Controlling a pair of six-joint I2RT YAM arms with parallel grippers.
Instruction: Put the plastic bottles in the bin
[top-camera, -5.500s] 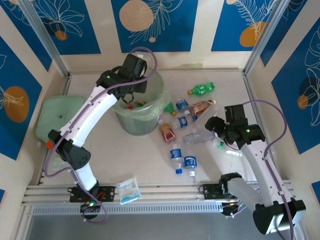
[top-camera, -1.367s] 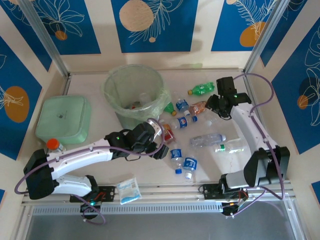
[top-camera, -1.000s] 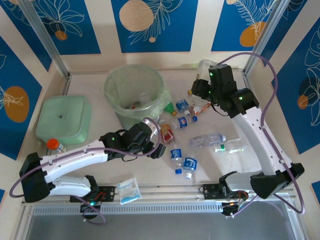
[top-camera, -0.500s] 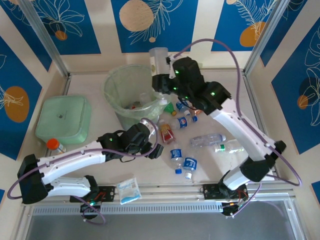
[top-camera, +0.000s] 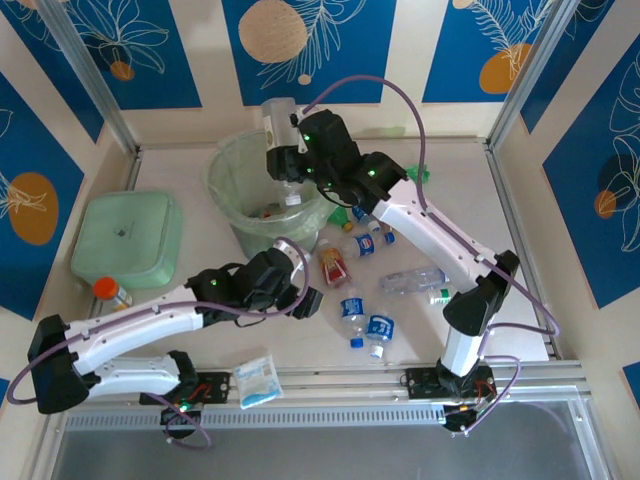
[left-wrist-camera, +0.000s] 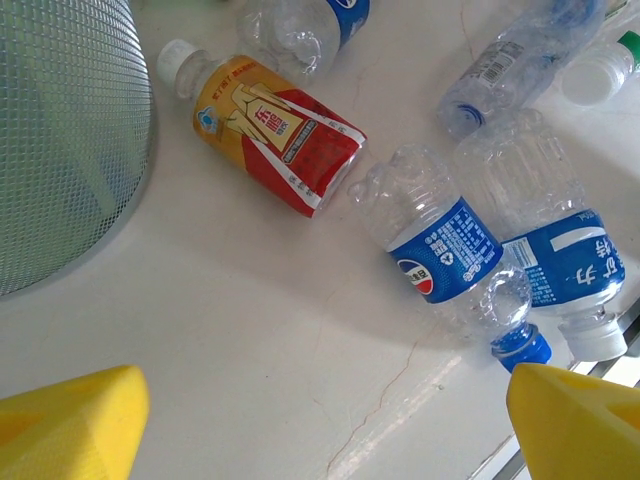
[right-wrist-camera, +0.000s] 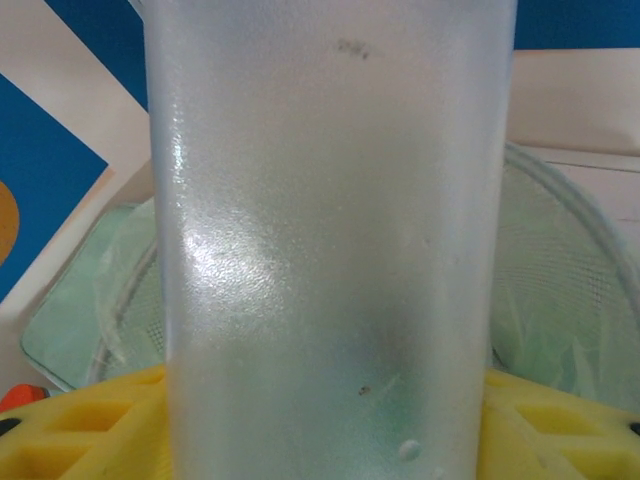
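right claw (right-wrist-camera: 330, 425) grips an upright frosted bottle (right-wrist-camera: 330, 200); the top view places it above the bin (top-camera: 262, 240). left claw (left-wrist-camera: 320, 420) stands wide apart, empty, over the bench (left-wrist-camera: 200, 300); its wrist view shows a red-labelled bottle (left-wrist-camera: 270, 135) lying beside the bin wall.

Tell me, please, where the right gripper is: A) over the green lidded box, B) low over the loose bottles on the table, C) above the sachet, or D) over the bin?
D: in the top view the right gripper, with a frosted bottle between its fingers, sits above the open mouth of the bin.
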